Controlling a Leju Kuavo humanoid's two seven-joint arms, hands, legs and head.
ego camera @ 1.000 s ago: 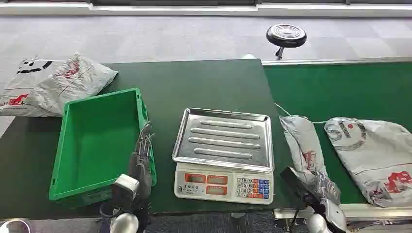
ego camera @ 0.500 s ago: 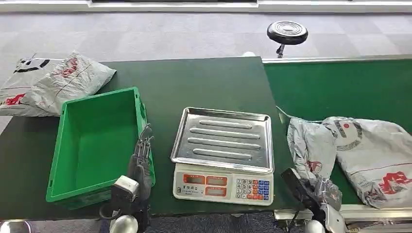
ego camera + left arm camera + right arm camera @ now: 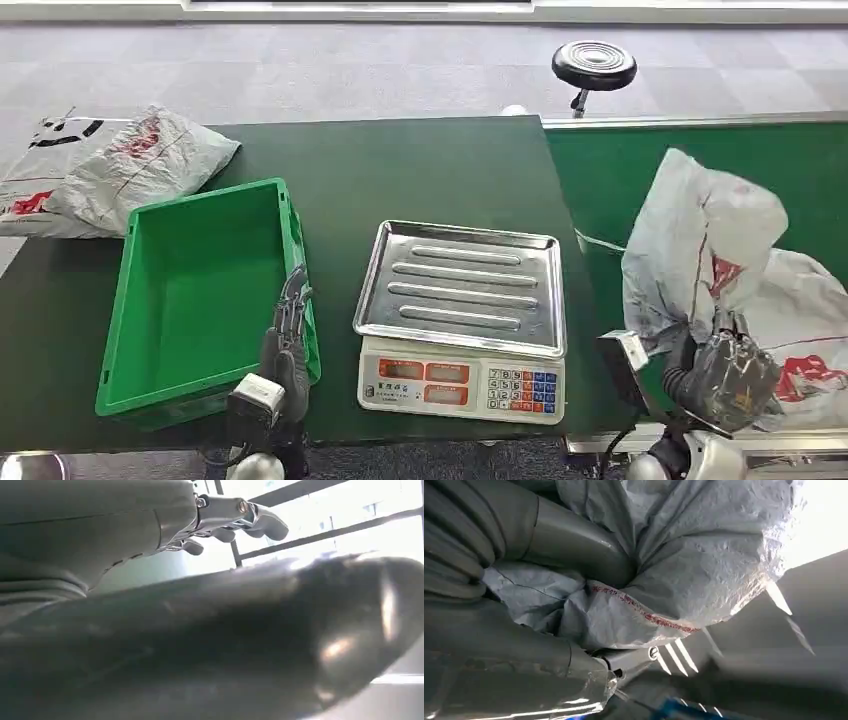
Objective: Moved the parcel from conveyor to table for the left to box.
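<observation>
On the far left of the bench (image 3: 420, 170) lies a grey mail bag (image 3: 110, 170), with a green crate (image 3: 200, 290) just right of it and the left hand (image 3: 288, 345) by the crate's near right corner, fingers straight, slightly apart and holding nothing. A scale (image 3: 460, 315) sits mid-bench. At the right, over the conveyor (image 3: 620, 180), the right hand (image 3: 728, 372) is clamped on the parcel (image 3: 700, 240), which stands on end above it, long axis upright, so the bench lies to its left, past the scale; another bag (image 3: 810, 340) lies behind on the belt.
</observation>
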